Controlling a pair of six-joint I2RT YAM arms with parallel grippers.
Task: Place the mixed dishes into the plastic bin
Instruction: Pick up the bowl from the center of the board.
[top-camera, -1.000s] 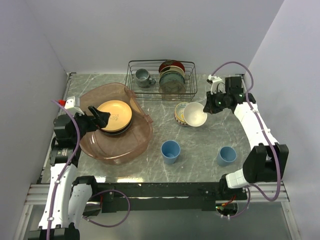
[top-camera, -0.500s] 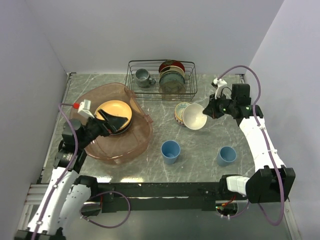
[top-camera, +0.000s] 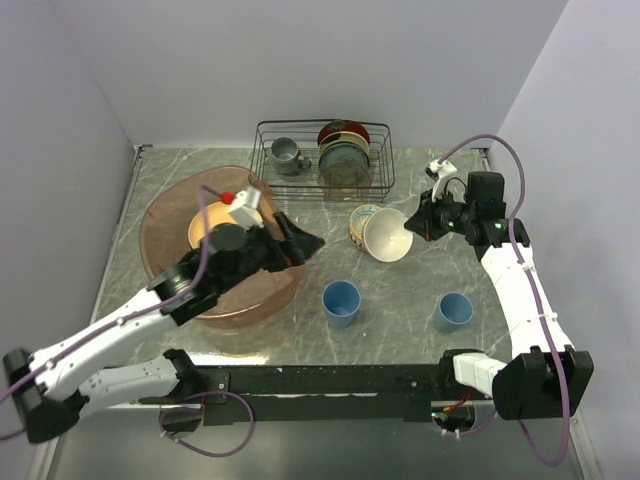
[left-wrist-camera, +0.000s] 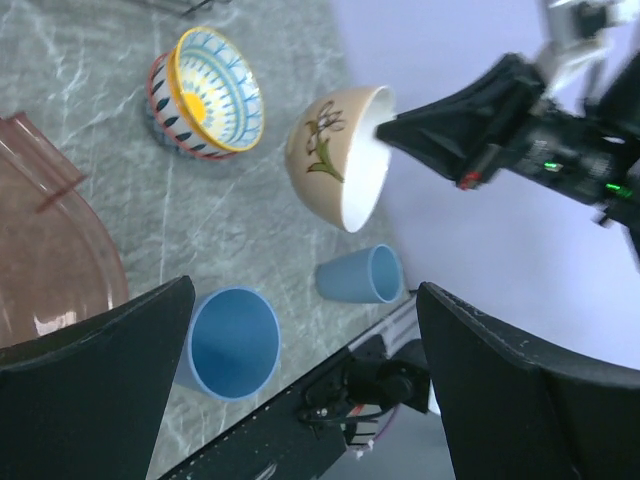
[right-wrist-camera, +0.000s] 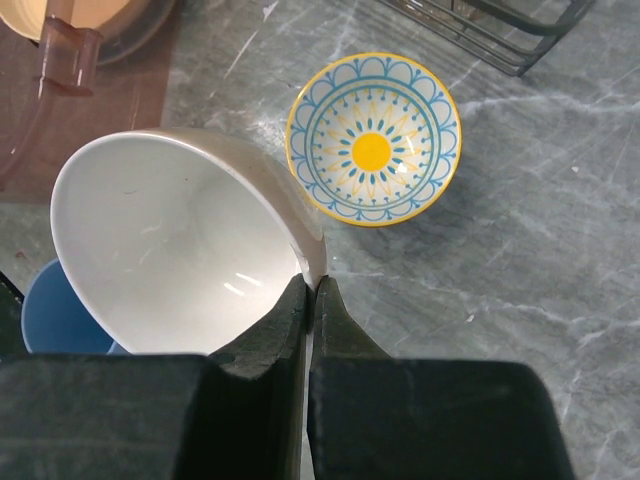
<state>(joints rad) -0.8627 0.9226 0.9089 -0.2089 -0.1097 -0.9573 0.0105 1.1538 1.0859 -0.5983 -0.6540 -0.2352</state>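
The cream bowl (top-camera: 386, 236) hangs tilted above the table, and my right gripper (top-camera: 412, 222) is shut on its rim (right-wrist-camera: 318, 262). Just behind it, the red-patterned bowl (top-camera: 360, 222) sits on the table; its inside (right-wrist-camera: 372, 140) is blue and yellow. Two light-blue cups (top-camera: 341, 302) (top-camera: 453, 311) stand nearer the front. The plastic bin (top-camera: 168, 205) on the left holds stacked plates with a yellow-orange one (top-camera: 203, 226) on top. My left gripper (top-camera: 303, 238) is open over the bin's right edge, empty, its fingers (left-wrist-camera: 100, 390) framing the nearer cup (left-wrist-camera: 235, 342).
A black wire rack (top-camera: 322, 155) at the back holds a grey mug (top-camera: 287, 154) and upright dark plates (top-camera: 344, 150). My left arm stretches diagonally across the bin. The table's front rail (top-camera: 330, 378) runs below the cups.
My left arm has swung from the bin's left side across it to its right edge, gripper still open. My right gripper has shifted slightly with the cream bowl held tilted.
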